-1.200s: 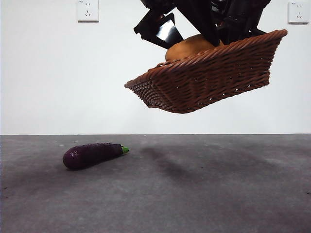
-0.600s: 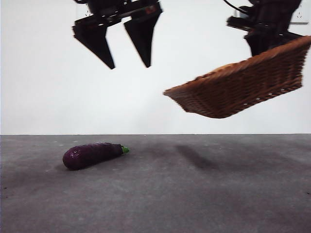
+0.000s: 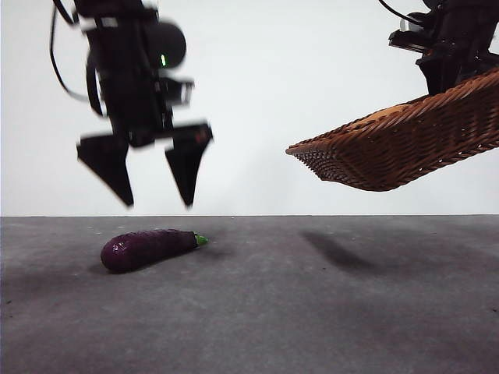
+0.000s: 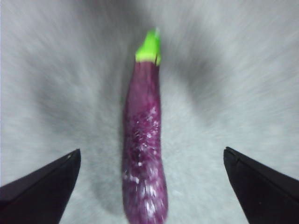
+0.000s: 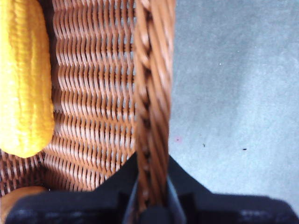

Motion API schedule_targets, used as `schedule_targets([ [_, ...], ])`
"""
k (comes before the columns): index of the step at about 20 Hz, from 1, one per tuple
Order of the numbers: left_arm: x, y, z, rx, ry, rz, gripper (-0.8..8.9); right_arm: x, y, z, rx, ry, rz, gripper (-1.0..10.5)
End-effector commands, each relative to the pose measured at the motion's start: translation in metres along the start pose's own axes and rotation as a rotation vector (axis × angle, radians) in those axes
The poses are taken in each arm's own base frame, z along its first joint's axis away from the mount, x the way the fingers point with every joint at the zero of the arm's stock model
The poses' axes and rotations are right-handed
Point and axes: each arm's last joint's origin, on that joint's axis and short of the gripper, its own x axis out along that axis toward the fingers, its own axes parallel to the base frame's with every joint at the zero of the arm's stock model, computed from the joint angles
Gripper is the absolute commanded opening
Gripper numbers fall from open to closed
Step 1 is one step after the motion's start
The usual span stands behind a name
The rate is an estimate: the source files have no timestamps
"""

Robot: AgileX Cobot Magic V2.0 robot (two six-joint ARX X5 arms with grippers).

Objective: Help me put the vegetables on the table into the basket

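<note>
The basket [image 3: 405,152] is hanging tilted, rim pinched by the right gripper [image 5: 152,196] — corn [image 5: 23,79] inside. The left gripper [image 3: 152,175] is hovering wide over the eggplant [image 3: 148,248] — lying on the table [image 3: 312,312].

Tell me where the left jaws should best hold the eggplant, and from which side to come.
Probably at the thick purple middle of the eggplant, coming straight down from above. It lies flat on the table, and the open left gripper already straddles its long axis, so the jaws would close across its narrow width.
</note>
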Motion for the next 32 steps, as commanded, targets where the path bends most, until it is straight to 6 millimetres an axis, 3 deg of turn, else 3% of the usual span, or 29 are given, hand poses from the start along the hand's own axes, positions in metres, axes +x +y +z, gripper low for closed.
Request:
schedule_targets([
  [1, 0.032, 0.003, -0.002, -0.004, 0.072, 0.008, 8.12, -0.003, 0.001, -0.003, -0.005, 0.011, 0.01, -0.1],
  [3, 0.043, 0.004, -0.002, -0.009, 0.077, 0.034, 8.03, -0.003, 0.001, -0.003, -0.008, 0.011, 0.01, -0.1],
  [4, 0.046, 0.004, -0.001, -0.01, 0.075, 0.035, 7.32, -0.003, 0.001, -0.003, -0.009, 0.011, 0.01, -0.1],
  [9, 0.048, 0.004, -0.001, -0.011, 0.074, 0.035, -0.15, -0.003, 0.001, -0.003, -0.009, 0.008, 0.01, -0.1],
  [15, 0.053, 0.003, -0.001, 0.009, 0.085, 0.022, -0.12, -0.003, 0.001, -0.003, -0.009, 0.009, 0.01, -0.1],
  [18, 0.042, 0.002, 0.0, 0.011, 0.057, -0.049, -0.12, -0.003, 0.001, -0.003, -0.009, 0.008, 0.01, -0.1],
  [20, 0.018, 0.001, 0.003, -0.003, -0.002, -0.129, -0.12, -0.003, 0.001, -0.003, -0.009, 0.008, 0.01, -0.1],
  [23, -0.039, -0.006, 0.005, -0.048, -0.151, -0.301, -0.12, -0.003, 0.003, -0.003, -0.013, 0.009, 0.014, -0.1],
  [27, -0.113, -0.032, 0.003, -0.04, -0.4, -0.435, -0.1, 0.0, 0.017, -0.003, -0.05, 0.014, 0.026, -0.1],
  [29, -0.13, -0.05, 0.001, -0.041, -0.462, -0.492, -0.02, 0.002, 0.029, -0.004, -0.08, 0.022, 0.034, -0.1],
  [30, -0.13, -0.057, 0.001, -0.053, -0.458, -0.511, 0.08, 0.003, 0.036, -0.005, -0.098, 0.03, 0.039, -0.1],
  [32, -0.12, -0.067, 0.002, -0.07, -0.421, -0.518, 1.29, 0.005, 0.051, -0.008, -0.136, 0.042, 0.049, -0.1],
])
